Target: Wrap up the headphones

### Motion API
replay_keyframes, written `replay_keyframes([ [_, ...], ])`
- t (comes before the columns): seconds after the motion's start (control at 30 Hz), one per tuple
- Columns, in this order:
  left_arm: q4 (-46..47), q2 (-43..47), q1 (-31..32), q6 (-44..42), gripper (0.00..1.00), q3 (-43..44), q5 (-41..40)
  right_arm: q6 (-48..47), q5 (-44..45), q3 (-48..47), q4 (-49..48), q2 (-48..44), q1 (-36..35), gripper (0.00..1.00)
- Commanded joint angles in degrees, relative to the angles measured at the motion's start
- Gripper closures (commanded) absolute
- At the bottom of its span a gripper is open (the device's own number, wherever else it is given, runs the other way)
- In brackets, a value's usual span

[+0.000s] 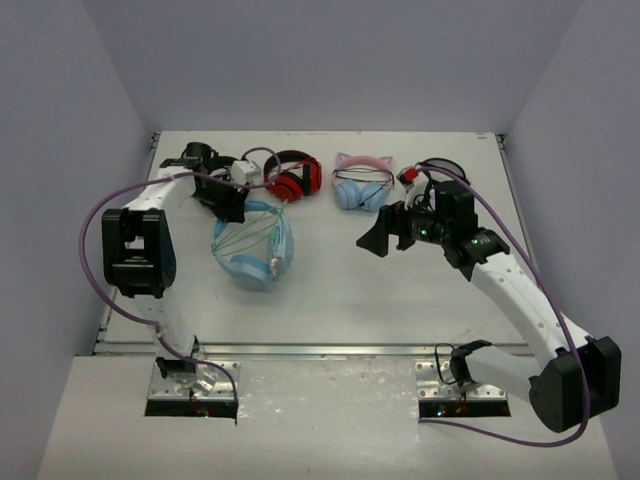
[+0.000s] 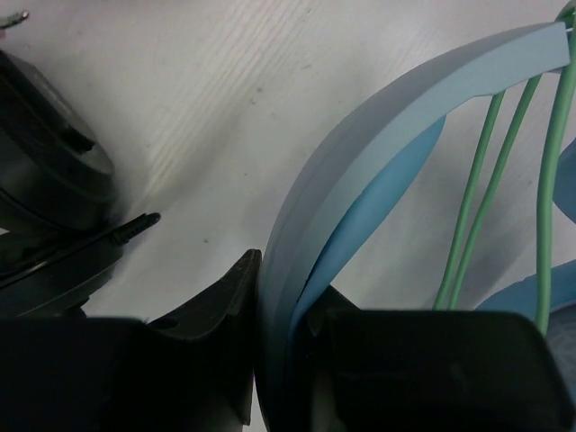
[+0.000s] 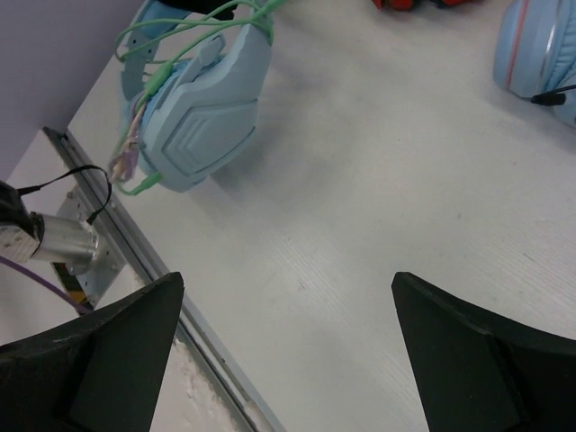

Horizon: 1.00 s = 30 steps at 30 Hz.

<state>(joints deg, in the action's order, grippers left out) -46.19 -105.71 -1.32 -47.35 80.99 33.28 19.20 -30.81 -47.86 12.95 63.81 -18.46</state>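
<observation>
The light-blue headphones (image 1: 254, 247) lie left of the table's middle, with the pale-green cable (image 1: 245, 236) looped across the band and cups. My left gripper (image 1: 232, 203) is shut on the headband (image 2: 360, 135) at its far end; the green cable strands (image 2: 477, 189) run beside the band. In the right wrist view the headphones' earcup (image 3: 202, 121) lies at upper left with cable (image 3: 148, 63) wound over it and its plug end hanging loose. My right gripper (image 1: 378, 237) is open and empty, hovering right of the headphones; its own view (image 3: 286, 297) shows bare table between the fingers.
A red-and-black pair (image 1: 293, 177), a pink cat-ear pair with blue cups (image 1: 362, 184) and a white-and-black pair (image 1: 238, 172) sit along the back. The table's metal front rail (image 3: 135, 243) runs at lower left in the right wrist view.
</observation>
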Motion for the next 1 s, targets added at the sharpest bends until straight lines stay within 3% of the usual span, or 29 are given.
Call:
replay_keyframes([
  [0.0,-2.68,-2.21,-2.89,-5.29,1.00,2.68,2.50,1.80,-4.43,1.71,-0.99,-0.35,-0.61,0.01],
  [0.27,-1.54,-7.84,-10.98,-8.63,1.00,5.49,1.98,4.00,-6.99,12.17,-7.68,-5.27,-2.19,0.01],
  [0.43,4.08,-11.18,-10.28,-7.49,1.00,3.39,-5.48,4.35,-7.07,13.23,-9.26,-7.38,-2.81,0.01],
  [0.97,25.53,-10.13,-8.43,-2.14,0.99,-10.85,-31.24,5.85,-8.92,15.25,-14.36,-5.54,-4.57,0.01],
])
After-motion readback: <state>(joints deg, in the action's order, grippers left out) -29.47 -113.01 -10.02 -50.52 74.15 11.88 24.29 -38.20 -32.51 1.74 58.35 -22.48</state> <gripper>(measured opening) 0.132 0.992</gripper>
